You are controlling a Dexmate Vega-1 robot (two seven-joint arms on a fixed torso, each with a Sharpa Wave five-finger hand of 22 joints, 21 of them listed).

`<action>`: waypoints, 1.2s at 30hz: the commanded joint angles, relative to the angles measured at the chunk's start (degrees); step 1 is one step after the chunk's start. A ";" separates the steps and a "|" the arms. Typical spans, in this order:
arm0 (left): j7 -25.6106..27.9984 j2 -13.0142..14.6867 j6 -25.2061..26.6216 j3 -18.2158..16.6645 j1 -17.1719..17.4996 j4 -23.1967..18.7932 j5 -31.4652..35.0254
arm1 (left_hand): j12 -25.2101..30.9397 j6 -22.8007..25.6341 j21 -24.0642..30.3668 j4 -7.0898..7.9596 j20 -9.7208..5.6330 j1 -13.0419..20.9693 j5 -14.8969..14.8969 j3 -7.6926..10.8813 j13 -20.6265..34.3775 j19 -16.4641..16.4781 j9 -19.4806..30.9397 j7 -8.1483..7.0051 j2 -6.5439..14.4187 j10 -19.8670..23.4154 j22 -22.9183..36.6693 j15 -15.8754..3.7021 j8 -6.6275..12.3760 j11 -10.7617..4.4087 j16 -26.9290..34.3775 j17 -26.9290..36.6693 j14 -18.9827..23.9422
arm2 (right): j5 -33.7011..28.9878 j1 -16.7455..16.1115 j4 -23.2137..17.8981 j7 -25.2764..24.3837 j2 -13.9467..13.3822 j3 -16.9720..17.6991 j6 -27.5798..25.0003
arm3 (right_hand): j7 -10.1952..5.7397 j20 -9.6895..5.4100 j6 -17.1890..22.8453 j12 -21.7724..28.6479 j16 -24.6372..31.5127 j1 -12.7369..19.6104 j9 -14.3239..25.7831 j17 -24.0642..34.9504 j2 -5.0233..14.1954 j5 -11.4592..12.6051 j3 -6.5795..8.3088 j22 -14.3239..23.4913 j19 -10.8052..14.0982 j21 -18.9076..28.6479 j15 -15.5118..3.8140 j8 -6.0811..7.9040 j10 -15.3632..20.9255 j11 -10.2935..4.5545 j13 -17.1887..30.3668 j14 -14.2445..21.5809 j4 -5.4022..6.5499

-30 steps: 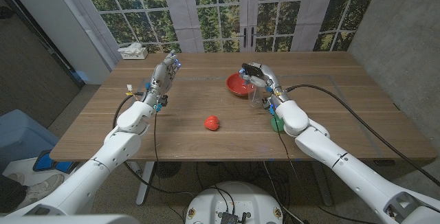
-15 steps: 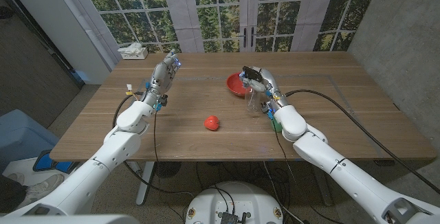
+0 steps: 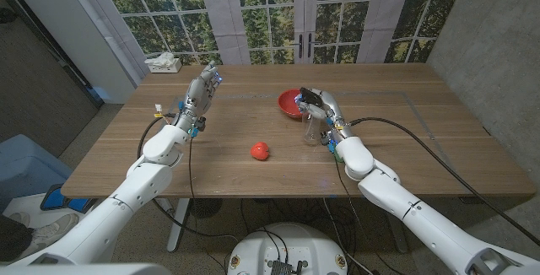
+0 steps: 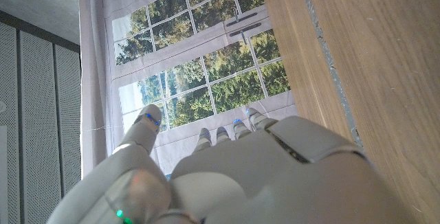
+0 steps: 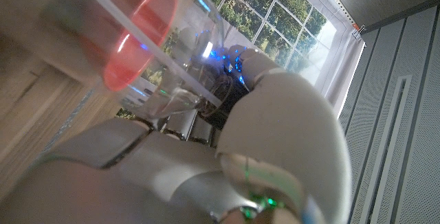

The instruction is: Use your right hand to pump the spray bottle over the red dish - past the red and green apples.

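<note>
At far left of the wooden table point(image 3: 422, 140), near its back edge, we see a white tissue box point(image 3: 163, 62). The left hand point(image 3: 201, 94) is raised over the wood grain, its pale, glossy fingers straight and slightly apart, holding nothing; the left wrist view shows the same smooth shell point(image 4: 275, 176). Near the middle lies the small, round red apple point(image 3: 261, 150). The right hand point(image 3: 325, 110) grips the spray bottle point(image 3: 312, 127), clear plastic with a black head, just beside the round red dish point(image 3: 289, 105). In the right wrist view the transparent bottle point(image 5: 179, 45) blurs across the red dish point(image 5: 134, 42). A sliver of green apple point(image 3: 339, 153) shows under the right forearm.
</note>
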 commanded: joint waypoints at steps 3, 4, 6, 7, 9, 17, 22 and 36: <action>0.08 0.20 0.19 -0.03 0.26 -0.47 0.16 | 0.01 0.09 -0.17 -0.02 -3.69 0.49 -0.04 -0.20 0.15 -0.17 0.15 0.01 1.77 -4.11 0.19 -3.62 0.13 -0.15 0.18 0.15 -6.74 | -1.78 -1.03 1.01 -2.33 0.65 0.29 1.08 | 0.94 -4.06 -0.54 -2.09 -2.48 -0.52 -0.91 -0.65 0.68 -0.06 1.24 0.19 -1.36 -0.70 -6.28 -0.61 -1.39 0.19 -1.22 -1.55 0.03; 0.09 0.18 0.22 -0.04 0.26 -0.47 0.11 | 0.03 0.07 -0.17 -0.03 -3.74 0.49 -0.04 -0.20 0.15 -0.17 0.15 -0.01 1.77 -4.06 0.19 -3.63 0.12 -0.13 0.18 0.15 -6.76 | -1.75 -1.00 1.08 -2.27 0.64 0.30 1.09 | 0.78 -3.99 -0.64 -2.49 -2.74 -0.62 -1.09 -0.84 0.83 -0.09 1.30 0.20 -1.52 -0.76 -6.24 -0.73 -1.77 0.08 -1.41 -1.57 0.11; 0.03 0.17 0.19 -0.03 0.19 -0.38 0.12 | 0.03 0.08 -0.17 -0.04 -3.71 0.48 -0.04 -0.22 0.15 -0.17 0.15 -0.02 1.77 -4.06 0.19 -3.62 0.12 -0.13 0.18 0.15 -6.76 | -1.62 -1.07 1.05 -2.22 0.65 0.33 0.90 | 0.79 -3.92 -1.22 -3.10 -3.14 -0.50 -1.43 -0.84 0.87 -0.18 1.37 0.20 -1.80 -0.87 -6.36 -1.11 -2.21 0.13 -1.75 -2.06 -0.06; 0.04 0.17 0.17 -0.03 0.16 -0.34 0.16 | 0.03 0.10 -0.17 -0.04 -3.73 0.48 -0.04 -0.23 0.15 -0.15 0.15 -0.01 1.77 -4.05 0.19 -3.63 0.13 -0.13 0.19 0.15 -6.74 | -1.92 -1.06 1.01 -2.33 0.57 0.29 0.73 | 0.77 -3.87 -1.45 -3.53 -3.29 -0.57 -1.65 -0.91 1.04 -0.25 1.33 0.20 -1.97 -0.94 -6.22 -1.31 -2.60 0.01 -1.96 -2.15 0.01; -0.16 0.11 0.20 -0.02 0.02 -0.16 -0.02 | 0.02 0.09 -0.17 -0.04 -3.73 0.48 -0.03 -0.24 0.15 -0.15 0.15 -0.01 1.77 -4.07 0.19 -3.62 0.12 -0.13 0.19 0.15 -6.73 | -1.99 -1.18 1.05 -2.62 0.67 0.37 0.88 | 0.58 -3.80 -1.68 -4.86 -4.04 -0.80 -2.27 -1.47 1.28 -0.57 1.01 0.22 -2.41 -1.10 -5.84 -1.72 -3.96 0.18 -2.56 -2.88 0.09; -0.68 -0.10 -0.06 0.11 -0.69 0.70 -0.02 | 0.05 0.13 -0.17 -0.07 -3.68 0.48 -0.03 -0.30 0.15 -0.16 0.15 -0.03 1.76 -3.99 0.19 -3.63 0.13 -0.18 0.19 0.15 -6.73 | -2.43 -1.54 1.09 -3.06 0.35 0.70 1.33 | 0.17 -2.96 -6.27 -9.74 -6.50 -4.81 -6.26 -4.32 0.37 -1.73 -1.52 0.15 -4.46 -2.53 -5.12 -6.17 -7.63 0.43 -5.16 -5.08 0.96; -1.18 -0.10 -0.07 0.16 -1.07 1.14 -0.20 | 0.03 0.12 -0.16 -0.09 -3.70 0.48 -0.03 -0.34 0.15 -0.14 0.15 -0.04 1.75 -4.03 0.19 -3.64 0.12 -0.11 0.18 0.15 -6.75 | -2.18 -2.09 1.09 -3.40 0.31 0.99 1.27 | -0.11 -1.77 -9.25 -12.29 -8.13 -8.67 -8.70 -5.61 -1.76 -2.38 -3.18 0.09 -5.09 -3.58 -4.67 -9.23 -9.83 0.40 -6.34 -7.66 1.42; -1.92 -0.11 -0.03 0.37 -1.89 1.80 -0.30 | 0.02 0.11 -0.16 -0.16 -3.56 0.49 -0.03 -0.45 0.15 -0.11 0.15 -0.02 1.73 -4.05 0.19 -3.65 0.11 -0.12 0.18 0.15 -6.75 | -2.27 -2.71 -1.28 -3.43 -0.84 1.52 -0.94 | 0.04 10.75 -22.31 -18.21 -12.41 -20.37 -13.13 -7.41 -6.94 -10.80 -11.31 -0.07 -9.20 -11.50 0.45 -20.13 -20.09 0.94 -8.02 -21.50 2.77</action>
